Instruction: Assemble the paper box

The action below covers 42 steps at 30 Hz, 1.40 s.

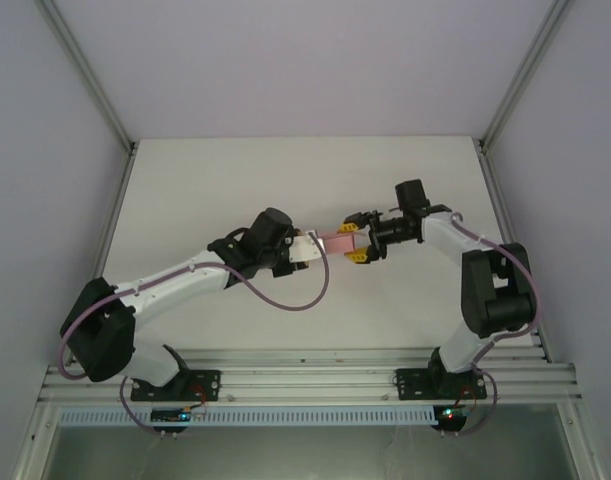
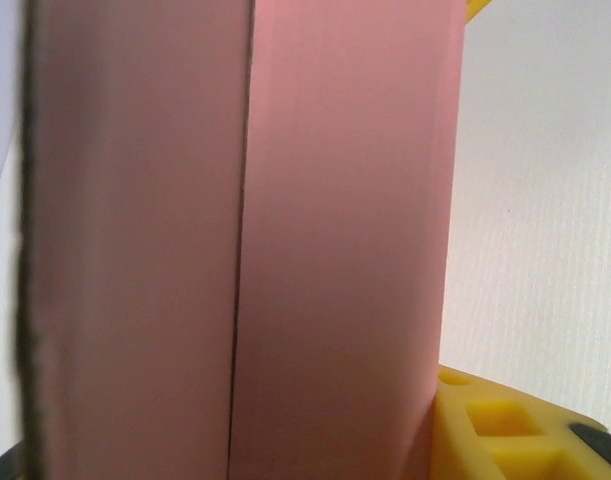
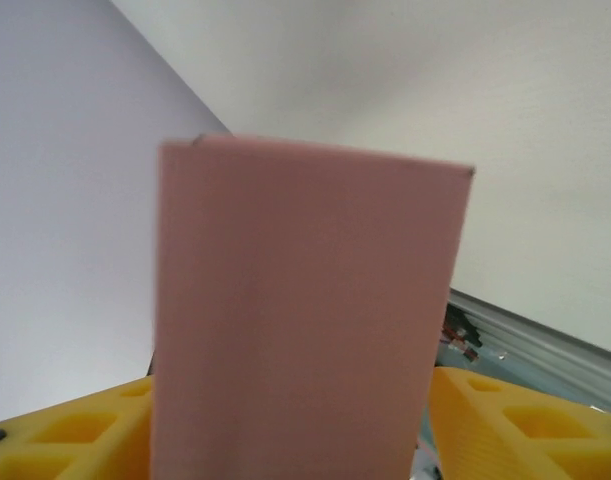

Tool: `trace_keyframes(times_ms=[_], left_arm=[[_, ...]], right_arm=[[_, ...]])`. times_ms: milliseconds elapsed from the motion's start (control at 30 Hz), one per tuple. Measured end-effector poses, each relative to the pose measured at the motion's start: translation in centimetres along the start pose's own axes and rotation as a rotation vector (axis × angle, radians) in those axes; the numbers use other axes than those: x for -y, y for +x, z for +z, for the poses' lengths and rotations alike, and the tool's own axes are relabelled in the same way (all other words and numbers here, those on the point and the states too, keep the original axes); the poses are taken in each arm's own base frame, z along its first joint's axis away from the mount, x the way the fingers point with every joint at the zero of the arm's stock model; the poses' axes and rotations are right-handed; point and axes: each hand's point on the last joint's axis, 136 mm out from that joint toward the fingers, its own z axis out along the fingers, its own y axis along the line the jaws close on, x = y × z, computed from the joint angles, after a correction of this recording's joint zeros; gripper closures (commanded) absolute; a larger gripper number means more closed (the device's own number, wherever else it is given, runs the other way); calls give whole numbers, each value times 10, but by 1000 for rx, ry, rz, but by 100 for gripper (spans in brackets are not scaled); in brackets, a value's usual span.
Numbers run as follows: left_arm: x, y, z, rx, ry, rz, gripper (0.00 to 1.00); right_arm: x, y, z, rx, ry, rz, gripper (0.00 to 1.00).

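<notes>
The pink paper box (image 1: 339, 241) bridges the space between the left gripper (image 1: 313, 250) and the right gripper (image 1: 357, 243), over the middle of the table (image 1: 235, 180), slightly toward its right edge. In the right wrist view the box stands between two yellow fingers (image 3: 75, 435), close against one, with a thin sliver of gap at the other; whether they grip it I cannot tell. The left wrist view shows a crease down the box's face and one yellow finger (image 2: 515, 435) beside it; whether that gripper holds the box cannot be told either.
</notes>
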Motion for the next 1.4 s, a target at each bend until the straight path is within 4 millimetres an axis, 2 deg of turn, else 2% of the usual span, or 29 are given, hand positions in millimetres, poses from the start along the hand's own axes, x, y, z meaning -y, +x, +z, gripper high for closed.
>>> trace_keyframes(times_ms=[133,233,367,467,567,633,767,967,1167,1233,1333,1400], left_arm=[[4,8,-1,-34,30,-6,63],[7,12,-5,-56,78,-20,62],[5,17,-5,-95,164,-60,61],[10,32,2,-155,269,-117,61],[14,45,12,-212,362,-173,60],[17,53,16,-241,404,-204,60],[27,61,15,-260,478,-236,60],[33,59,11,-251,533,-234,60],[33,58,15,-252,550,-241,59],[33,58,15,-253,551,-241,59],[33,58,15,-254,550,-241,59],[33,58,15,-253,549,-241,59]], right_arm=[[-12,-9,-20,98,-45,-83,11],[-24,-30,-55,258,-76,-214,8],[-37,-51,-101,486,-38,-527,7],[-57,-39,-111,593,25,-872,5],[-71,-13,-101,614,65,-1174,2],[-74,2,-89,590,86,-1323,2],[-62,14,-61,500,173,-1532,2],[-28,21,-16,303,326,-1695,8],[-16,10,2,220,422,-1740,23],[-13,5,7,192,456,-1750,36],[-3,1,14,144,507,-1747,67],[2,-1,16,123,534,-1737,81]])
